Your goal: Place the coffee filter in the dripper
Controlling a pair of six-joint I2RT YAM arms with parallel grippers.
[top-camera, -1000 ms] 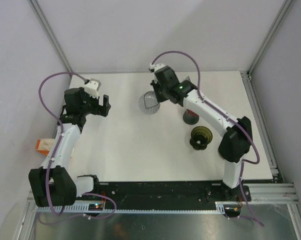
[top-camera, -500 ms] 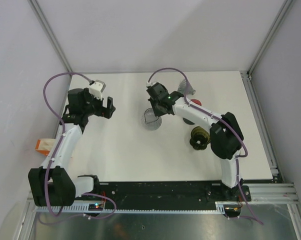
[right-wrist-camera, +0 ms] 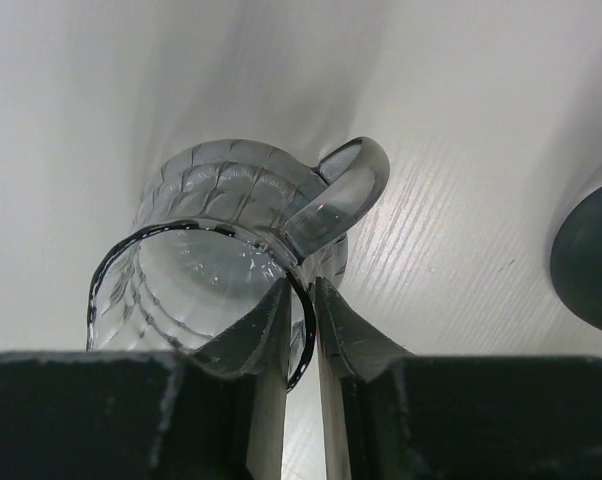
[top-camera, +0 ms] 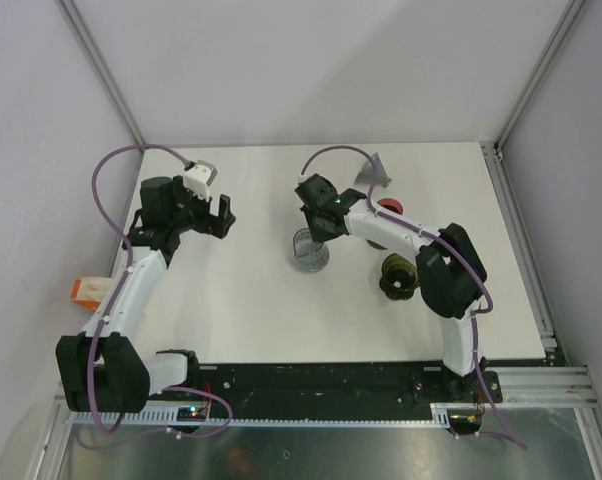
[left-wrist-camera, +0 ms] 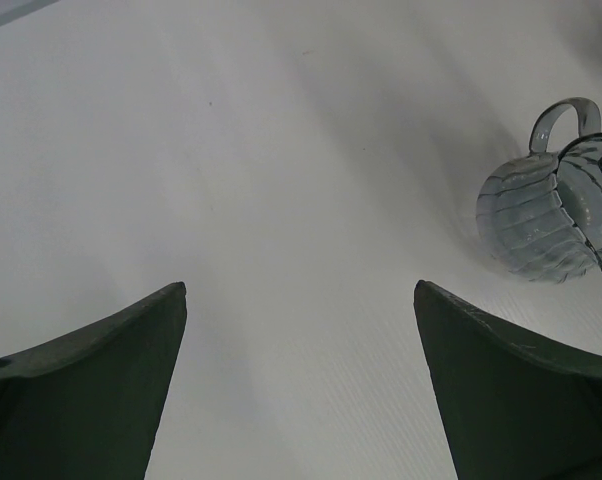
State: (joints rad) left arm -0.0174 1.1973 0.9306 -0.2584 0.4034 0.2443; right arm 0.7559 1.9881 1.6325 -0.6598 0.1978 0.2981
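**Jug being let go, filter not in dripper yet**

My right fingers (right-wrist-camera: 286, 315) are opening at the glass jug's rim, mid-table (top-camera: 241, 320). Left fingers (top-camera: 219, 214) apart, empty. Coffee filter (top-camera: 374, 168) lies at the dripper's 12 o'clock, apart from it. I judge pickup and placing remain.

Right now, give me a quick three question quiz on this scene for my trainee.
1. Fill in: the left gripper has its jaws ____.
2. Which one is shut on the dripper? A) left gripper B) right gripper C) neither
3. True or false: the coffee filter already sits in the dripper.
Key: 1 open; 2 C; 3 false.
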